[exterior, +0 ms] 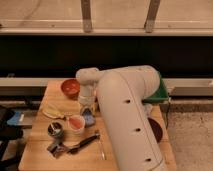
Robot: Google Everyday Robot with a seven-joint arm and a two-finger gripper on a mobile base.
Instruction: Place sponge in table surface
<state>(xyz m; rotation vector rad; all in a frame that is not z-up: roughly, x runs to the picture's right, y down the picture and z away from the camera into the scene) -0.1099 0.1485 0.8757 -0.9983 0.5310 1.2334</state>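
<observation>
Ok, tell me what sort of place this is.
Probably a lab or test room: a wooden table with an orange bowl, pink cup and blue sponge under the claw.

a long dark panel runs behind the table, under a pale ledge. two grey posts stand above it against a light wall. a grey rail crosses lower down. the floor at right is speckled grey; light is dim and warm.
</observation>
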